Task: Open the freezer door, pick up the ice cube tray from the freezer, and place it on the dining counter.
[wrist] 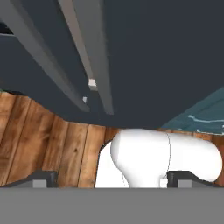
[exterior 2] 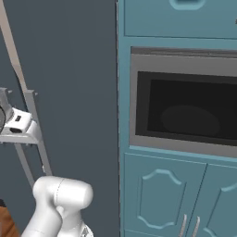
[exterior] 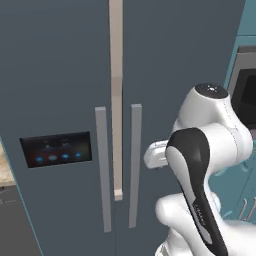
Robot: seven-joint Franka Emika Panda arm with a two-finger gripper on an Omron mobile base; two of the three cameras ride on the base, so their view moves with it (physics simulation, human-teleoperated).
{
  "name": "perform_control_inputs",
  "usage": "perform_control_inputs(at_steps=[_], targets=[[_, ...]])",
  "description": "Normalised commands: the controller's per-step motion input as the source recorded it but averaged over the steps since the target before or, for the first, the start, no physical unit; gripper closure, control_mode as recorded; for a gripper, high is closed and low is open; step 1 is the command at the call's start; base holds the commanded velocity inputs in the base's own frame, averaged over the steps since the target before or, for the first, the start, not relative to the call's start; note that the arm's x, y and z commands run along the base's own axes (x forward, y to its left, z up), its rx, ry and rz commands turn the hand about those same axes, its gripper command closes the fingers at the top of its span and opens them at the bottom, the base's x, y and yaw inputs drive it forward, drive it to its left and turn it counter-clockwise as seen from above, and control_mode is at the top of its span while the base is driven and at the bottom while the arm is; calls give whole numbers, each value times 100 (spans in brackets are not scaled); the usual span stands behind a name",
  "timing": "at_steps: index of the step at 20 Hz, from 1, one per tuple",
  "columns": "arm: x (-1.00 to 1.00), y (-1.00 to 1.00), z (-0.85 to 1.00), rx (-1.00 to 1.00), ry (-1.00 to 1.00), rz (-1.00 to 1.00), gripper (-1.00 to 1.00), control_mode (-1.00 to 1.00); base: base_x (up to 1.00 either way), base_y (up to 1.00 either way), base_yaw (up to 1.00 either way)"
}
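Observation:
The freezer door (exterior: 55, 75) is the left slate-grey door, closed, with its black display panel (exterior: 56, 150) lit blue and a grey bar handle (exterior: 102, 170). My gripper (wrist: 109, 181) hangs in front of the fridge near the plain right door's handle (exterior: 134, 165), touching neither bar. Its fingertips (wrist: 41, 179) stand wide apart, open and empty. My hand (exterior: 157, 155) is level with the handles' middle, and appears again as a hand (exterior 2: 16, 125) beside that bar. In the hand view the freezer handle (wrist: 48, 65) runs down on the left. The ice cube tray is hidden behind the door.
A built-in oven (exterior 2: 185, 111) sits in teal cabinets (exterior 2: 157, 194) right of the fridge. A sliver of marbled counter (exterior: 4, 167) shows at the far left. Wood floor (wrist: 43, 140) lies below the doors. My own arm (exterior: 200, 190) fills the lower right.

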Motion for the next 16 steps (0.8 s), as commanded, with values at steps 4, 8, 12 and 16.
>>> perform_control_inputs(at_steps=[4, 8, 12, 16], targets=[[-59, 100, 0, 0, -15, 0, -100, -100, 0, 0, 0], [-20, 99, 0, 3, -28, 0, -100, -100, 0, 0, 0], [3, 63, 0, 8, -36, 0, -100, -100, 0, 0, 0], [1, 25, 0, 8, -35, -4, -100, -100, 0, 0, 0]])
